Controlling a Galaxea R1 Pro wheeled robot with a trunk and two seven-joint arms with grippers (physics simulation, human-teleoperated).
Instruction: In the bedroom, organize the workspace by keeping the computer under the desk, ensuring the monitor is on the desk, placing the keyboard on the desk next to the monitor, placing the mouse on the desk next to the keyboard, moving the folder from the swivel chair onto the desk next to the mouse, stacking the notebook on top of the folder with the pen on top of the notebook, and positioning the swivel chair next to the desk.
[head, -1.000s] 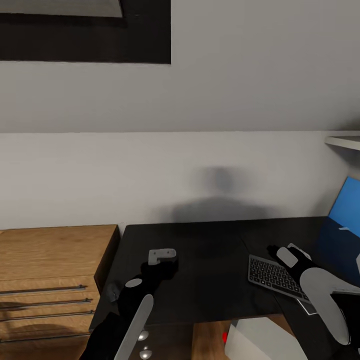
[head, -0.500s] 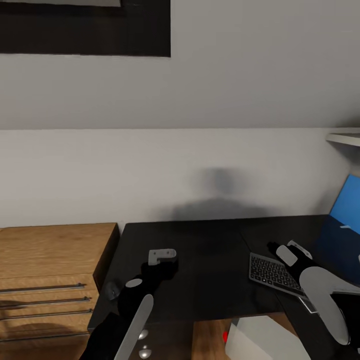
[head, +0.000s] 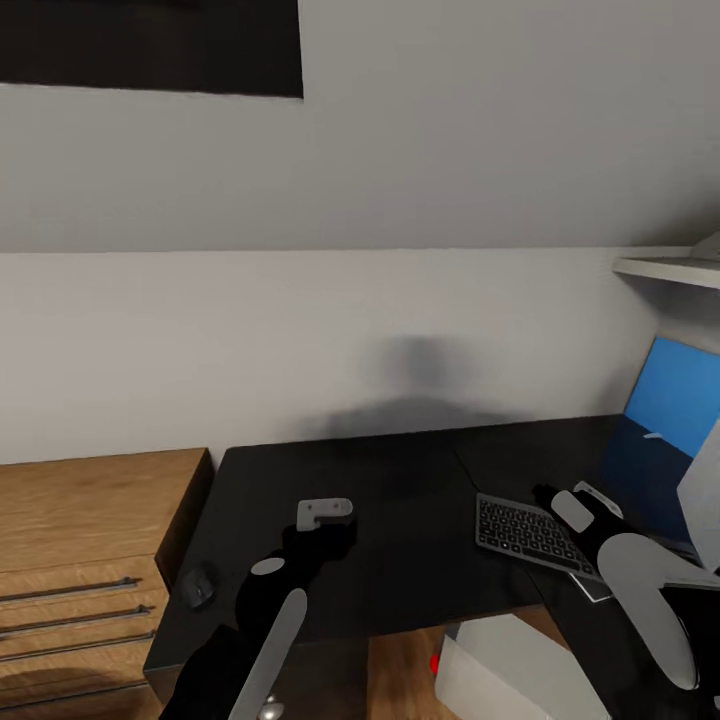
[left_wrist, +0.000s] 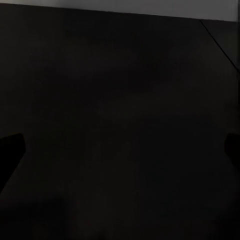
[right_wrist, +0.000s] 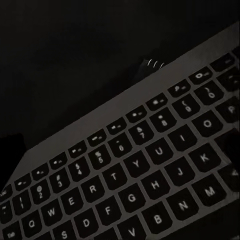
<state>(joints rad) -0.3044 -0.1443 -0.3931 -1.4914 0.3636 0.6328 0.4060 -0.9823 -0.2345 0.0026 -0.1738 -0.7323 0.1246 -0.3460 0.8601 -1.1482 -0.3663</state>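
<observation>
keyboard (head: 525, 533) on desk (head: 400, 490) | mouse (head: 197, 587) probably at left edge

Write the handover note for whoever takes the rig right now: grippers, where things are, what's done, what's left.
Left gripper: above the bare desk, holding nothing visible; open or shut unclear.
Right gripper: over the keyboard; grip can't be told.
Keyboard lies on the desk beside the monitor.
Mouse sits at the desk's near left edge, away from the keyboard.
Done: monitor and keyboard on desk.
Left: bring mouse beside keyboard, then folder, notebook, pen, chair.
</observation>
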